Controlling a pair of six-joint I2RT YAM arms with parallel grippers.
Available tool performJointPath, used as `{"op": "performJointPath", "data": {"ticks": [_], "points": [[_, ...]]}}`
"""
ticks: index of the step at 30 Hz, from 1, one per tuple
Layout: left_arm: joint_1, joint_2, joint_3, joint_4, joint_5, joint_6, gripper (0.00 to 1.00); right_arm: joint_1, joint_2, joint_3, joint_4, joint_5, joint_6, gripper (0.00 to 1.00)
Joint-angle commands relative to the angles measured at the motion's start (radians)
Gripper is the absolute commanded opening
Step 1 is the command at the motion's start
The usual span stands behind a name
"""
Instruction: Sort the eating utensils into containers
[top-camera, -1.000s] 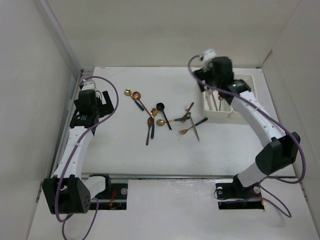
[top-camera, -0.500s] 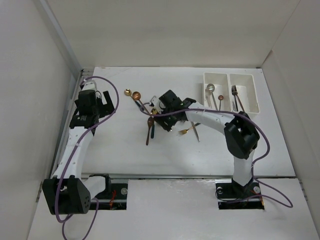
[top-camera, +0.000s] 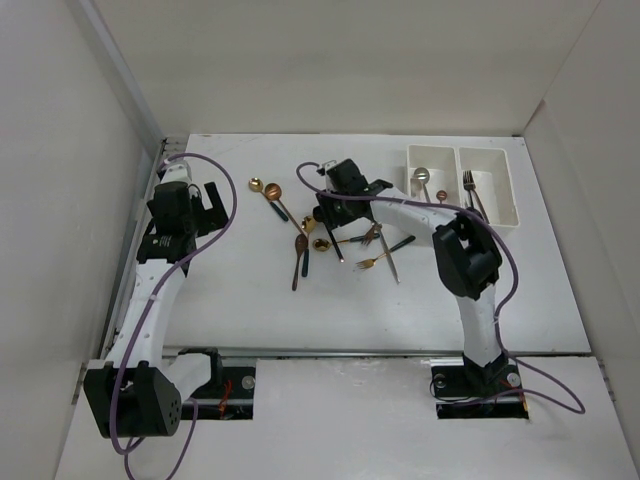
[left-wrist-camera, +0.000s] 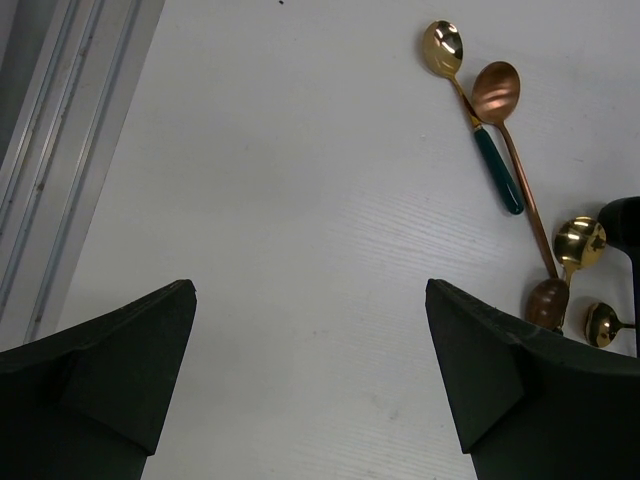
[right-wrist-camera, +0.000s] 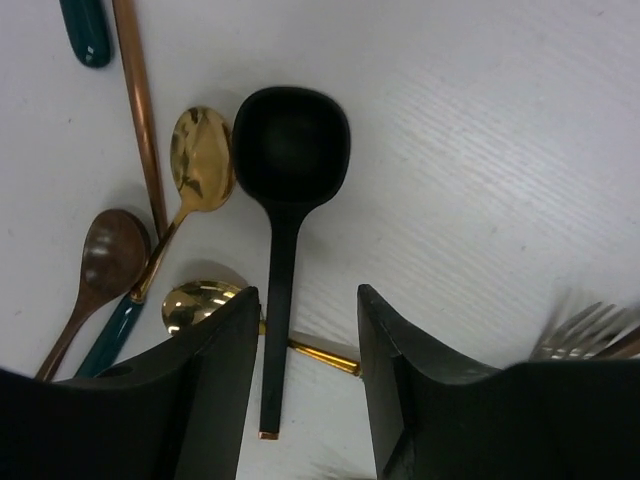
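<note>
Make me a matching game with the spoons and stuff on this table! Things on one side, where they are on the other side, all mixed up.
Things:
1. black spoon
2. silver spoon
3. left gripper
4. right-hand container

Places or states:
A. holds a fork
B. lies in the left-hand container
C. open, above the white table
D. on the table, its handle between the right gripper's fingers

Right pairs: 1-D, 2-B, 3-C, 4-A.
</note>
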Motion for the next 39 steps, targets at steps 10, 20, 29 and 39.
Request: {"op": "performJointPath", "data": {"ticks": [10,20,29,39], "points": [[0.004,-0.028,-0.008,0.029,-0.001,-0.009,0.99,0.031,0.125,0.087,0.012,0.059,0.045,0.39],[0.004,-0.028,-0.017,0.029,-0.011,0.0,0.99,0.031,-0.018,0.08,0.046,0.12,0.055,0.0],[0.004,0.109,0.096,0.006,0.149,-0.009,0.99,-0.192,-0.284,0.172,0.066,0.191,0.016,0.0],[-0.127,0.531,0.51,-0.109,0.087,0.003,0.99,-0.438,-0.145,0.107,0.018,0.263,-0.07,0.0]]}}
